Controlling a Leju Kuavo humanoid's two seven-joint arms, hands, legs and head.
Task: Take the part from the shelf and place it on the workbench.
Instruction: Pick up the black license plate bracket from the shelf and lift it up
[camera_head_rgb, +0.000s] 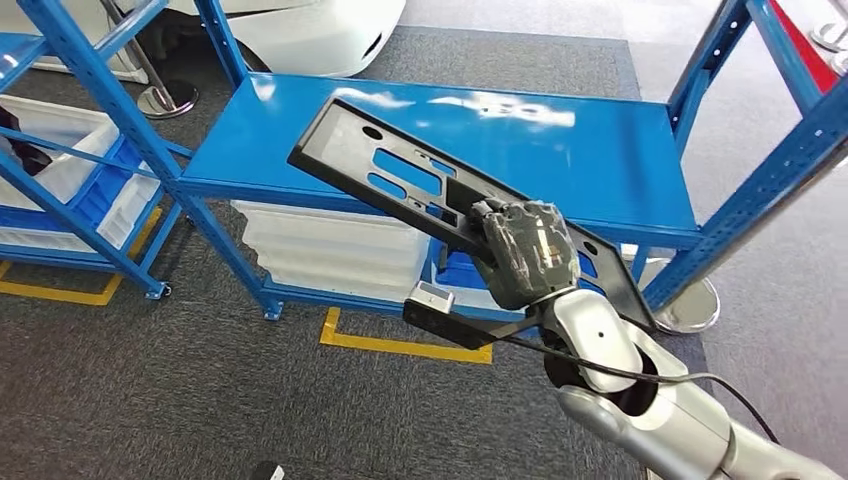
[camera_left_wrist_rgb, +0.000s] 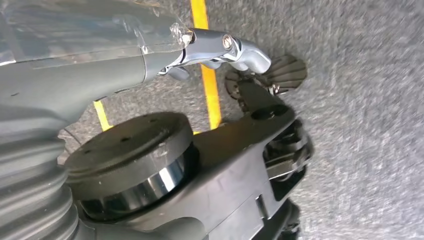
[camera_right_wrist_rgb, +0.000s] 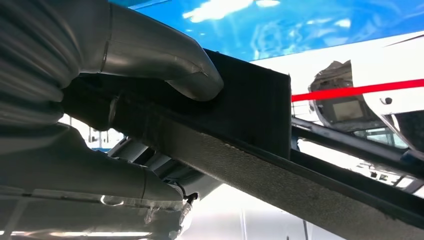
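Observation:
The part (camera_head_rgb: 350, 150) is a long flat black plate with several slots and holes. My right hand (camera_head_rgb: 525, 252) grips it around its middle and holds it tilted above the blue shelf board (camera_head_rgb: 570, 165), the far end pointing up and to the left. In the right wrist view the thumb and fingers of my right hand (camera_right_wrist_rgb: 100, 50) clamp the dark part (camera_right_wrist_rgb: 250, 105) from both sides. My left hand (camera_left_wrist_rgb: 75, 75) hangs over the grey carpet with nothing in it.
White bins (camera_head_rgb: 330, 250) sit under the shelf board and a blue crate (camera_head_rgb: 110, 190) stands in the rack at left. Blue uprights (camera_head_rgb: 760, 180) frame the shelf on the right. Yellow tape (camera_head_rgb: 400, 345) marks the carpet. A chrome post base (camera_head_rgb: 690, 305) stands at right.

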